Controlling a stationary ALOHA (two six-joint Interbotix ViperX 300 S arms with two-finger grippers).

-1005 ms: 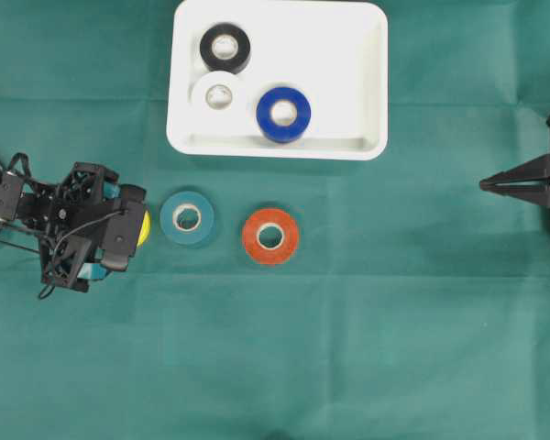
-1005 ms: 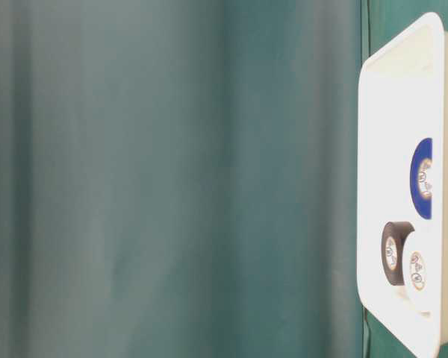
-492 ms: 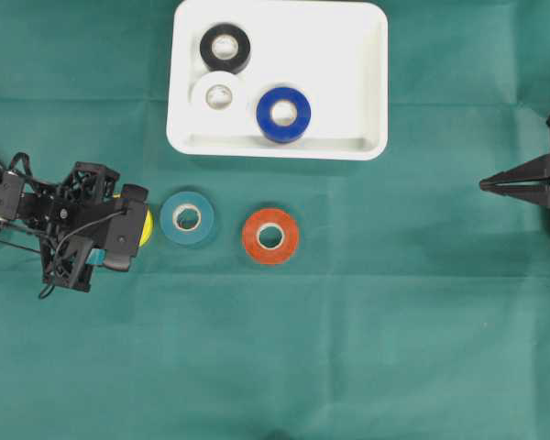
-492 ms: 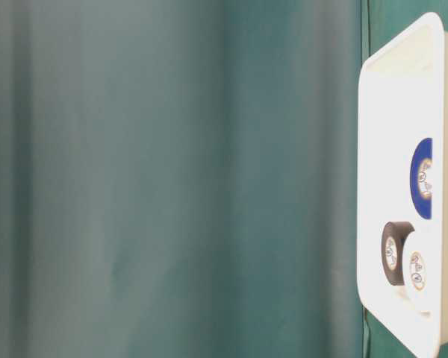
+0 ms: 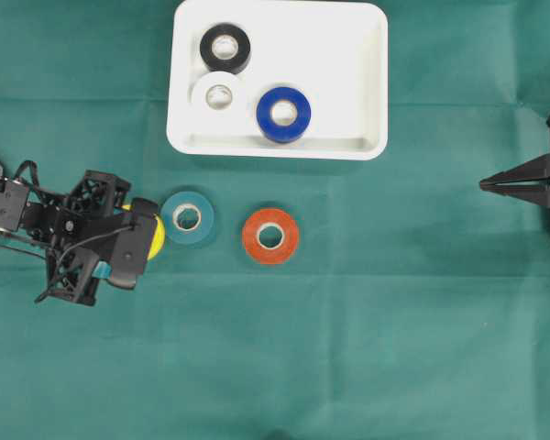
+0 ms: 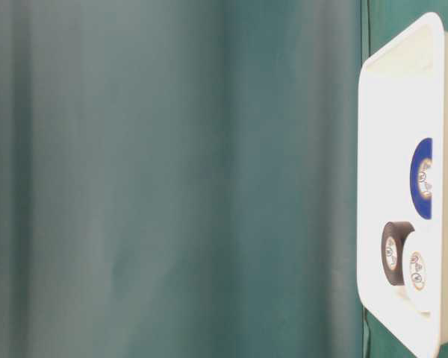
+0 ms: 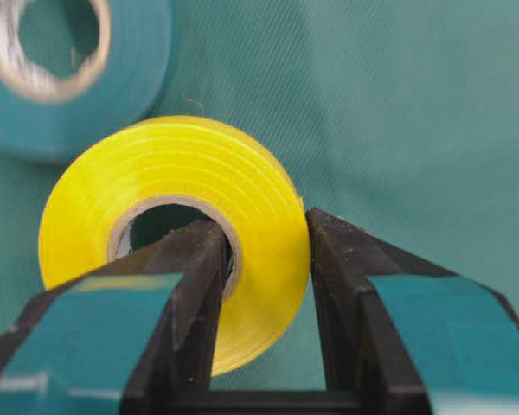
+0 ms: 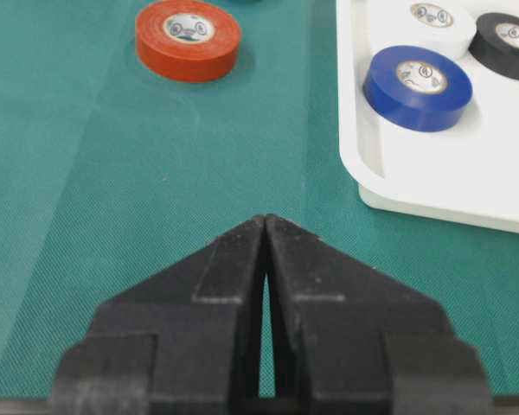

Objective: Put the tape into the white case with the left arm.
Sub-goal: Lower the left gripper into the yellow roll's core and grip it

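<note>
My left gripper [image 7: 264, 259] grips the yellow roll [image 7: 177, 229] through its core. My right gripper [image 8: 265, 226] sits clenched, empty.

Tape rolls: six. Three lie in the one white case [image 5: 371, 82], far side: black [image 5: 225, 48], white [image 5: 218, 94], blue [image 5: 283, 114]. Three lie outside it, nearer: yellow [image 7: 190, 186], teal [image 5: 187, 217], orange [image 5: 270, 236]. End effectors: two.

the counter [image 5: 367, 348] wears a green cloth, creased in places. on it lie the white case [image 5: 371, 82] at the far edge, a teal tape roll [image 5: 187, 217] and an orange tape roll [image 5: 270, 236] side by side nearer the middle.
</note>
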